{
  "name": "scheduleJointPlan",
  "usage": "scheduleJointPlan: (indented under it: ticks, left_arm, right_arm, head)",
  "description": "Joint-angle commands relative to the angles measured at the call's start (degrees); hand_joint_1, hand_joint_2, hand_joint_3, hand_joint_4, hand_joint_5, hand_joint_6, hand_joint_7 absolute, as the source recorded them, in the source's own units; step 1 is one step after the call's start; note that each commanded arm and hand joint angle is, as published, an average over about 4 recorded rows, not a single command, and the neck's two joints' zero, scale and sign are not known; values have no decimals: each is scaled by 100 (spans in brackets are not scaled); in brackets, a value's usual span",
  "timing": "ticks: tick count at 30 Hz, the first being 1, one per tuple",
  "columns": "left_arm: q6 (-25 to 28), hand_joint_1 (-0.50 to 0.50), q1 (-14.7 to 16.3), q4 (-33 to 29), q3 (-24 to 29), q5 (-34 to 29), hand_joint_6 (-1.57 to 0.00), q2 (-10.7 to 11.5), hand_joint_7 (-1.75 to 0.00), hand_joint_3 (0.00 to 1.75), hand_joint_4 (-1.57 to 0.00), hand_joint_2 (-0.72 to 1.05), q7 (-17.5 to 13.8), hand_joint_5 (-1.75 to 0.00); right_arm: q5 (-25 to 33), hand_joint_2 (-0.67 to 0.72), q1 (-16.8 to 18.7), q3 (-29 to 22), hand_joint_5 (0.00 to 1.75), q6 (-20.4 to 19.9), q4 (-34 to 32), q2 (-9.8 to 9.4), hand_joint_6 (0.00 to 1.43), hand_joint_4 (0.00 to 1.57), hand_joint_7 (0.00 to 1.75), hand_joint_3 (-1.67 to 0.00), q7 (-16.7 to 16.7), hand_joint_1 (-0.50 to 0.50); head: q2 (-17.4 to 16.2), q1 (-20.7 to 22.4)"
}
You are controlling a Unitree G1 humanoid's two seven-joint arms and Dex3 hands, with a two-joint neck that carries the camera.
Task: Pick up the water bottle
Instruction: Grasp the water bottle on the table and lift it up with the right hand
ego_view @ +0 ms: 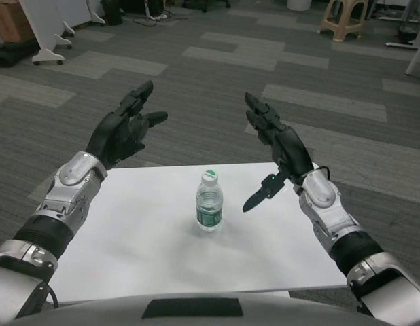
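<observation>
Both black many-fingered hands are raised with fingers spread and holding nothing, the left hand (126,129) over the table's far left corner, the right hand (278,139) near its far right edge. Between and nearer than them, touched by neither, the small clear plastic water bottle with white cap and green label (209,202) stands upright mid-table (121,231). It looks light, thin-walled and slippery; gripping the labelled body seems safest

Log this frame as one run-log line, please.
phase: pre-grasp | water bottle: upright on white table, untouched | left hand: open, raised | right hand: open, raised
</observation>
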Motion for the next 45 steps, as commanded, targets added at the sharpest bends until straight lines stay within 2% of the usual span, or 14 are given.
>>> scheduleJointPlan:
  ticks: [1,3,9,16,20,23,27,31,45]
  left_arm:
    - [-165,-48,182,-153,329,-30,0,-86,0,52,0,105,22,-82]
    - [-235,-48,226,-166,421,-34,0,-117,0,52,0,105,31,-82]
    - [-323,-48,252,-171,443,-45,0,-169,0,52,0,105,35,-80]
    - [-402,-48,252,-166,421,-47,0,-205,0,52,0,105,35,-82]
    - [-418,-48,252,-144,379,-45,0,-227,0,52,0,105,35,-82]
    - [-422,-48,252,-133,344,-43,0,-235,0,52,0,105,35,-82]
    - [-431,-48,252,-127,304,-47,0,-242,0,52,0,105,35,-82]
    - [-438,-48,252,-125,278,-47,0,-244,0,52,0,105,35,-82]
    - [-438,-48,111,-63,122,-56,0,-218,0,52,0,105,39,-72]
  right_arm:
    - [24,22,-241,312,0,26,341,62,0,0,0,-8,-10,-46]
    - [24,22,-320,474,0,35,547,79,0,0,0,-8,-6,-46]
    - [33,34,-557,797,0,95,1428,176,0,0,0,-8,5,-46]
    - [33,34,-720,834,0,110,2525,382,0,0,0,-8,-19,-46]
    - [33,34,-854,1017,0,150,3276,525,0,0,0,-8,-118,-46]
    - [33,34,-931,1096,0,176,3564,626,0,0,0,-8,-186,-46]
    - [33,34,-1102,1333,0,207,3815,727,0,0,0,-16,-206,-46]
    - [33,34,-1203,1582,0,224,3951,795,0,0,0,-8,-204,-46]
    - [33,34,-1592,2548,0,253,3982,1022,0,0,0,-10,-303,-46]
  head:
    - [-19,-31]
    - [-20,-25]
    - [-9,-76]
    - [-17,-137]
    - [-18,-208]
    - [1,-302]
    - [24,-389]
    - [53,-488]
    - [138,-743]
